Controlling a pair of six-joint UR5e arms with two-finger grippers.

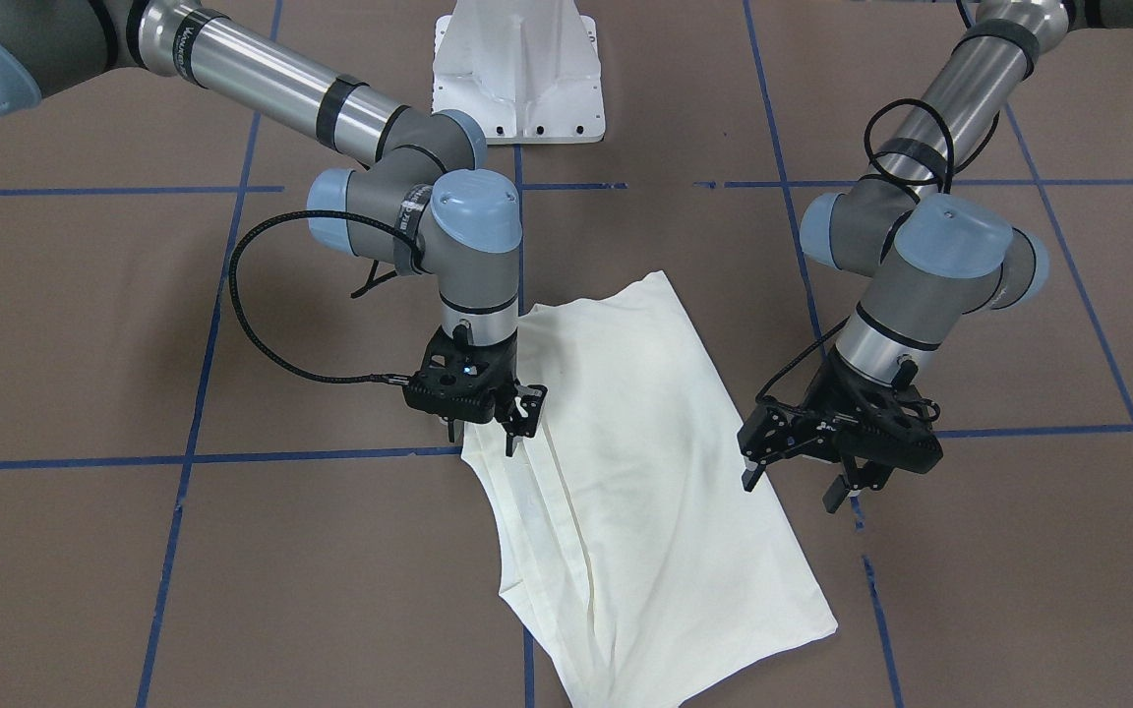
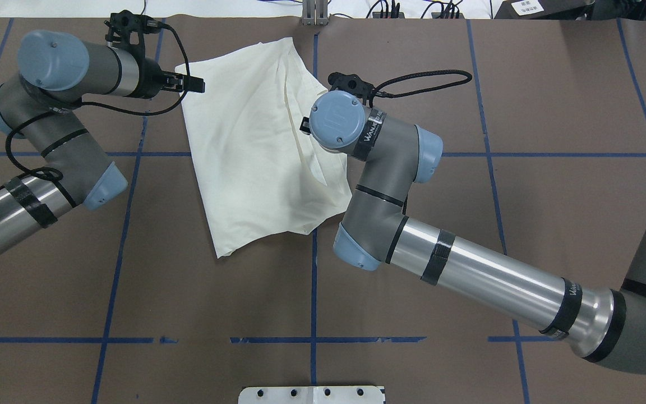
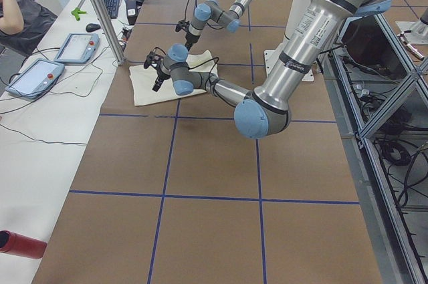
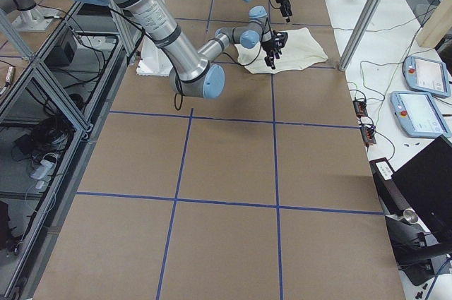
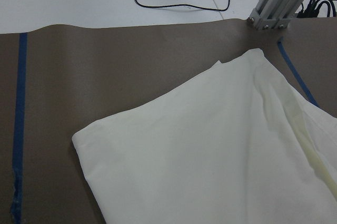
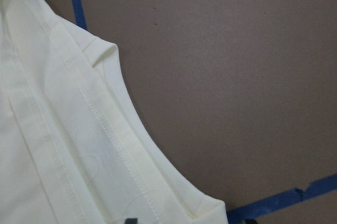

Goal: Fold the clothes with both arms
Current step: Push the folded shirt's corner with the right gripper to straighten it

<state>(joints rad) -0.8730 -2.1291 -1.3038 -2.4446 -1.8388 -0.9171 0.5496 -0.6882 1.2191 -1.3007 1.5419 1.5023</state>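
The right hand (image 1: pixel 481 435) hangs low over the 9 o'clock edge of the cream shirt (image 1: pixel 645 472) in the front-facing view. Its fingers look parted, with nothing clamped between them. The left hand (image 1: pixel 793 487) hovers just off the shirt's 3 o'clock edge, likewise released. The shirt lies folded, plain side up, on the brown bench (image 1: pixel 85 324), which blue tape (image 1: pixel 193 457) rules into squares. A white pedestal base (image 1: pixel 519 74) stands at 12 o'clock. From overhead, the shirt sits on the bench towards 12 o'clock, with the left hand at its 10 o'clock corner and the right arm's wrist covering its 3 o'clock edge. The left-end view shows a white side table (image 3: pixel 40 137) along the bench at 9 o'clock, carrying a grey pendant (image 3: pixel 77 48), a keyboard (image 3: pixel 110 2) and loose cables. A person (image 3: pixel 17 10) is at 10 o'clock and a red cylinder (image 3: pixel 20 244) at 7 o'clock. In the right-end view the side table runs down 3 o'clock, and cables lie on the floor (image 4: pixel 42 138) at 9 o'clock. The left wrist camera looks over a shirt corner to the bench's edge, with a black cable (image 5: pixel 174 5) at 12 o'clock and the foot of an aluminium post (image 5: pixel 274 8) at 1 o'clock. The right wrist camera shows a stitched, curved hem running from 11 to 6 o'clock, flat on the bench.
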